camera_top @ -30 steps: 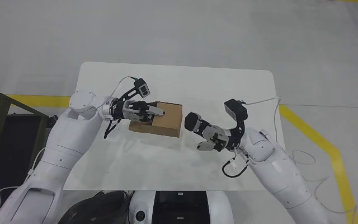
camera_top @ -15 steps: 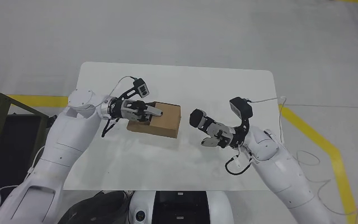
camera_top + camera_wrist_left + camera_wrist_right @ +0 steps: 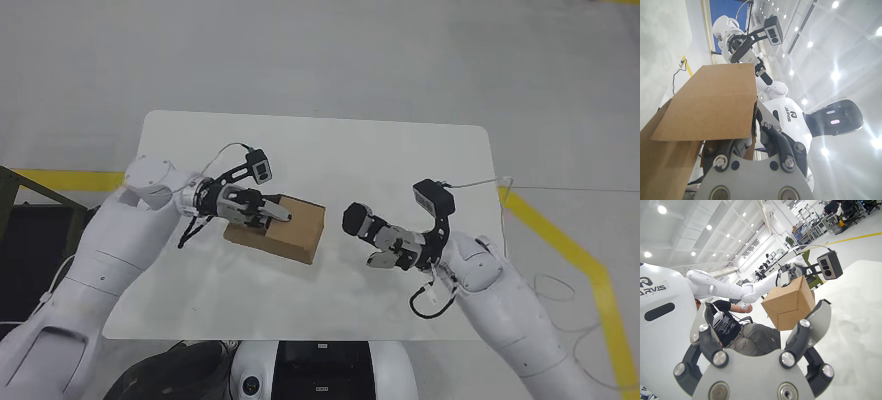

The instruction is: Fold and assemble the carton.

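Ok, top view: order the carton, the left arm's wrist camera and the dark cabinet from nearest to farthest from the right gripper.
From the right gripper:
1. carton, mid-table, facing it.
2. wrist camera, on the left arm, beyond the carton.
3. dark cabinet, on the floor, past the left arm.

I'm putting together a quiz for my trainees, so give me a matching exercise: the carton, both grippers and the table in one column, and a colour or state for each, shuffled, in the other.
Column one:
1. carton
2. left gripper
3. right gripper
4. table

Column two:
A. open, holding nothing, apart from the cardboard
B. white, with rounded corners
C. brown, lying between the two arms
D. shut on a cardboard wall

Pairs: 1-C, 2-D, 3-A, 4-B.
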Controlling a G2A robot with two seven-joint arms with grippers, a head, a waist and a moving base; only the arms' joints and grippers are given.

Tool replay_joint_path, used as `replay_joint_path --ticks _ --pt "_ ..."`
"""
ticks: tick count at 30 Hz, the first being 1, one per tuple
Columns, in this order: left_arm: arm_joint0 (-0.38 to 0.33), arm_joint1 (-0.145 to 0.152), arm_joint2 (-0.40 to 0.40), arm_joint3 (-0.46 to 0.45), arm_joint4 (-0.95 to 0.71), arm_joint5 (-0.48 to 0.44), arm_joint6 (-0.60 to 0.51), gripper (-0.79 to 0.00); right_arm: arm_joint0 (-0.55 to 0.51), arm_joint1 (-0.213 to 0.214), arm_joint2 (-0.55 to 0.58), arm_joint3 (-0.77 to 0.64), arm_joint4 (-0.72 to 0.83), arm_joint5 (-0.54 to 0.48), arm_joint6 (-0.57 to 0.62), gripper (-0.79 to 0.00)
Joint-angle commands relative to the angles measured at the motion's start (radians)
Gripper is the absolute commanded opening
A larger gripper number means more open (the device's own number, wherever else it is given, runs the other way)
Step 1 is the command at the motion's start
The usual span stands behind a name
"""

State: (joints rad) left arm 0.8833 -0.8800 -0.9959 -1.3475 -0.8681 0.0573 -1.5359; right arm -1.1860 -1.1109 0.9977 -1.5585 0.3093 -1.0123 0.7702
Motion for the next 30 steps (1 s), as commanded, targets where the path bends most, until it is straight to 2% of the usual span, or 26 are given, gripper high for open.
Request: replay_joint_path --ticks 1,9,13,20,30 --pt "-0.036 0.012 0.053 0.015 0.011 -0.007 0.000 -0.785 0.014 0.001 -0.014 0.021 0.038 0.002 0.030 0.000" --pt "-0.198 0.041 0.245 0.072 -0.035 -0.104 0.000 -0.785 0.077 0.013 -0.096 0.058 0.194 0.060 0.097 0.000" --pt "-0.290 0.038 0.359 0.118 -0.037 -0.138 0.000 -0.785 0.099 0.022 -0.134 0.069 0.246 0.068 0.106 0.000" --pt "-0.431 0.035 0.542 0.177 -0.137 -0.216 0.000 -0.785 0.131 0.040 -0.199 0.073 0.347 0.081 0.119 0.000" --pt "-0.431 0.035 0.542 0.177 -0.137 -0.216 0.000 -0.785 0.131 0.040 -0.199 0.073 0.347 0.081 0.119 0.000"
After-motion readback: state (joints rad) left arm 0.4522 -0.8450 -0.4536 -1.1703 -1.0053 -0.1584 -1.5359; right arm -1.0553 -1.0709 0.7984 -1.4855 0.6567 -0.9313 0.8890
